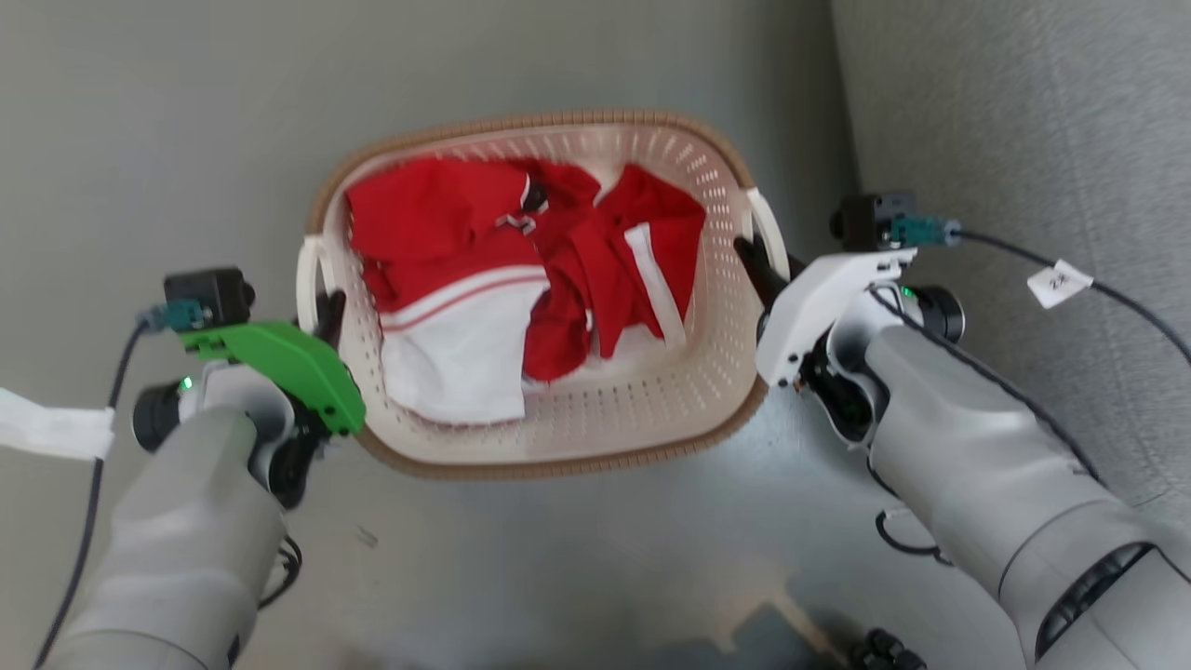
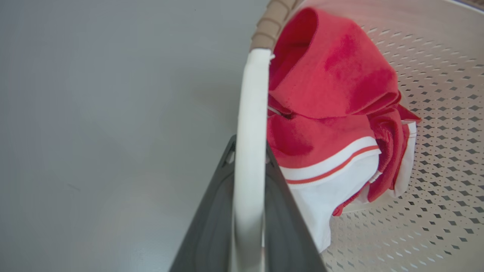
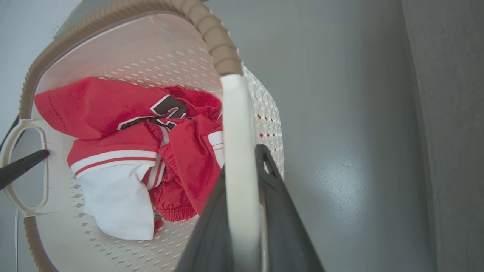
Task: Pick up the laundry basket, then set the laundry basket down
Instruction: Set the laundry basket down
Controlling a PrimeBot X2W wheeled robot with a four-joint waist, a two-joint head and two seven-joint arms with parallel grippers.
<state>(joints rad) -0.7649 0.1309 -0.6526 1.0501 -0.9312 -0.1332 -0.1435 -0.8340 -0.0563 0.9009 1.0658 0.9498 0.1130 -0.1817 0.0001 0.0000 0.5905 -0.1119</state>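
Observation:
The laundry basket [image 1: 614, 423] is cream-white and perforated, with a brown rim, and sits centred over the grey floor. Red and white clothes [image 1: 521, 279] lie inside it. My left gripper [image 1: 327, 312], under a green cover, is at the basket's left side. The left wrist view shows the white loop handle [image 2: 251, 124] running between its dark fingers [image 2: 211, 219]. My right gripper [image 1: 752, 261] is at the right side. In the right wrist view its fingers [image 3: 280, 211] clamp the other handle [image 3: 236, 143]. I cannot tell whether the basket touches the floor.
A grey fabric-covered surface [image 1: 1023, 140] rises along the right side, close to my right arm. A cable with a white tag [image 1: 1061, 282] trails from the right wrist. A dark object [image 1: 884, 651] lies on the floor at the bottom edge.

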